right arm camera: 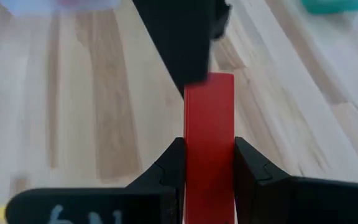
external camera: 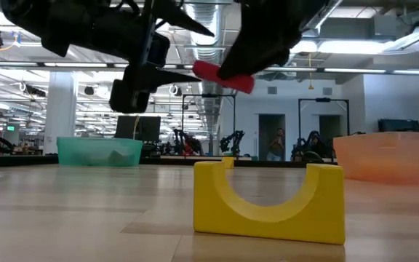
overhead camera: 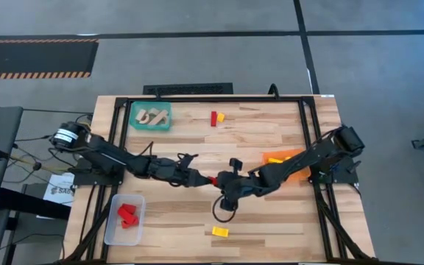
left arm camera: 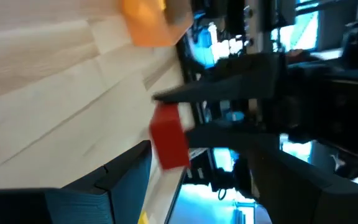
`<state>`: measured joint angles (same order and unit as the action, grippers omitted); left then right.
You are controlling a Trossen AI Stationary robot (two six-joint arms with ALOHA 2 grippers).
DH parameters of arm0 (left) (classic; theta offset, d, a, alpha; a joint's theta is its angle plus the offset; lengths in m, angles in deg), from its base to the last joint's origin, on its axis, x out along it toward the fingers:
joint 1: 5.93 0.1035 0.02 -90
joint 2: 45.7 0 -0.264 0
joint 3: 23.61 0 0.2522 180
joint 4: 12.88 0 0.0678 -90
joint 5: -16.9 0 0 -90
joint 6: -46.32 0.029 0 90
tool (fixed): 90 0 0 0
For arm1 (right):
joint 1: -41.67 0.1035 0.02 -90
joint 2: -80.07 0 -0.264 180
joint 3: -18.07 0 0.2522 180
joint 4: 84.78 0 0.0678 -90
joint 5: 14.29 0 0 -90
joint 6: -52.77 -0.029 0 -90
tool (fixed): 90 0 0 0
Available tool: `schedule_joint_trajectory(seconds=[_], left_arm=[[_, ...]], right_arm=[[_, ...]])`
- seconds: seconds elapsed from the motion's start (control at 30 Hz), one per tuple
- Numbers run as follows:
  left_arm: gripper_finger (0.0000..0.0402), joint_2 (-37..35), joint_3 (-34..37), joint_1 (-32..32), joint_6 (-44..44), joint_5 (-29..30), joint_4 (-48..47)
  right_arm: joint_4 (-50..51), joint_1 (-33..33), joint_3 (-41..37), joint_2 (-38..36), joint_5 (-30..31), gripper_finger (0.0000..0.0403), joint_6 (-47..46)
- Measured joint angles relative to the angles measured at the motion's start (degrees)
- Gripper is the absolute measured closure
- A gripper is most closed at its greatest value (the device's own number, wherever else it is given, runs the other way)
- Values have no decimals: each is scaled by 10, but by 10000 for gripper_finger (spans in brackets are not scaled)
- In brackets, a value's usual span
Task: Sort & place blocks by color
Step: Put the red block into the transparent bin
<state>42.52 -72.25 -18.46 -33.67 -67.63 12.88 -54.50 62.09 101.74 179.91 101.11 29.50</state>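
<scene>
A red brick point(overhead camera: 213, 179) hangs in the air over the table's middle, between my two grippers. My right gripper point(right arm camera: 209, 149) comes from the right and is shut on it. My left gripper point(left arm camera: 210, 171) comes from the left and is open, with a finger on either side of the brick's free end point(left arm camera: 168, 142). The low view shows the brick point(external camera: 224, 76) well above the table top. A yellow arch block point(external camera: 268, 200) stands on its flat base near the front edge point(overhead camera: 220, 232). A red and a yellow block point(overhead camera: 216, 118) lie near the far edge. My right gripper pinches the red brick between its two fingers point(right arm camera: 166, 165) by its long sides, near one end point(right arm camera: 209, 168). The fingers lie along the brick. It is lifted clear, about level, sticking out toward the left gripper. My left gripper: one finger point(right arm camera: 179, 43) overlaps the brick's far end; whether it touches, I cannot tell.
The teal tray point(overhead camera: 166, 125) at the far left holds pale wood blocks. The orange tray point(overhead camera: 291, 153) on the right holds a yellow block, partly under the right arm. The clear tray point(overhead camera: 112, 228) at the near left holds red blocks. Bare wood lies between the trays.
</scene>
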Motion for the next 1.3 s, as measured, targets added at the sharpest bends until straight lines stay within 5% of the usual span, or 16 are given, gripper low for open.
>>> schedule_joint_trajectory(seconds=[0.33,0.73,1.3], left_arm=[[161,19,-4,13,-11,-7,-17],[277,18,-4,23,-9,-5,-15],[368,18,-4,23,24,-1,-17]], right_arm=[[-12,-19,0,2,-2,319,15],[-20,-20,0,2,-21,319,47],[-17,-23,0,2,-24,304,70]])
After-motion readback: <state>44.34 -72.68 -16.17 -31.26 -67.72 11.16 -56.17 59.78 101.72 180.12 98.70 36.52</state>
